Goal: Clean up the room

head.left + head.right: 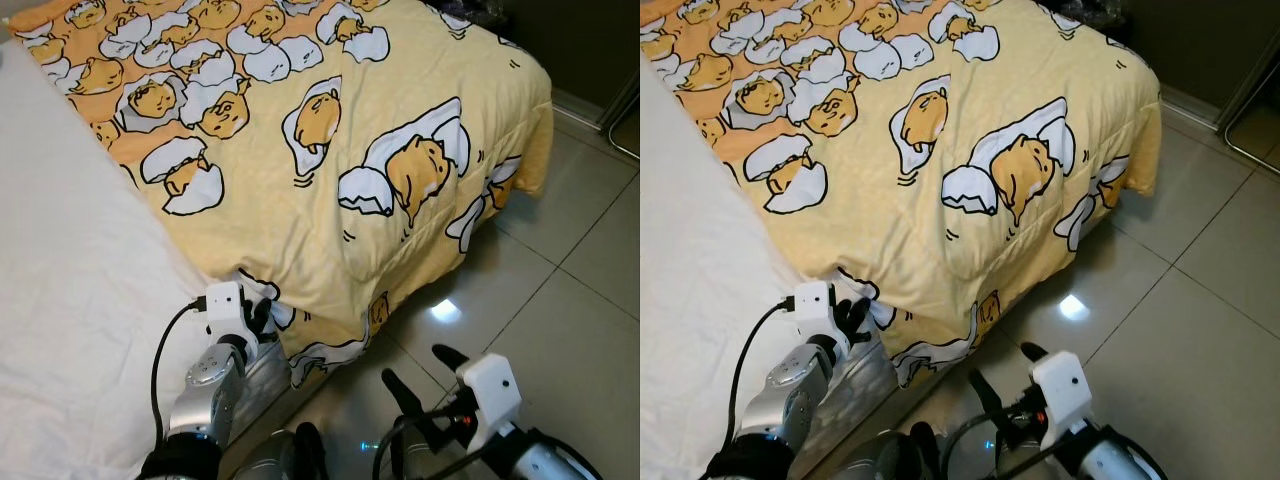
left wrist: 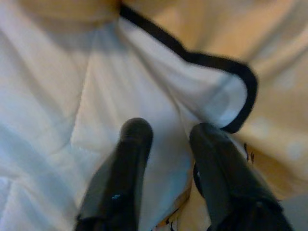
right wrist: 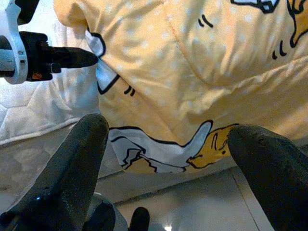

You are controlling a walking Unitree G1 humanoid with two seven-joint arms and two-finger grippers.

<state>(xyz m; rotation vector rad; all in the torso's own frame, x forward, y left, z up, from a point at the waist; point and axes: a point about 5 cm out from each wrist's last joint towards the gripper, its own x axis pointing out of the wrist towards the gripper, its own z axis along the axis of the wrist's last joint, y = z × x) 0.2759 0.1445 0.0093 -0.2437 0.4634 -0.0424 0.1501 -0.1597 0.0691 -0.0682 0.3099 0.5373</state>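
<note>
Bed (image 1: 70, 300) as the landmark. A yellow quilt (image 1: 330, 190) printed with egg cartoons covers its far side and foot; the near side is bare white mattress. The quilt's near edge runs slantwise across the bed, and one corner hangs over the bed's side towards the tiled floor (image 1: 560, 300).

Left claw (image 1: 262, 314): at the side of the bed, right where the quilt's edge meets the bare mattress. In the left wrist view its two fingers (image 2: 130, 159) are spread a little with fabric between and ahead of them; the black-outlined print edge lies just past the tips. It looks parted, not yet pinching.

Right claw (image 1: 415, 372): high over the floor beside the bed, a little above the height of the bed's top, fingers spread wide and holding nothing. Its wrist view looks down at the draped corner (image 3: 192, 96) and at the left claw (image 3: 72, 57) beside it.

Judgement: the quilt is soft, padded, limp and fairly bulky. It should fold and drag rather than lift as one piece, and a thin pinch could slip. The best hold is probably the edge or hanging corner, gathering a good fold of cloth, one claw at each point, so it can be drawn over the bare mattress.
</note>
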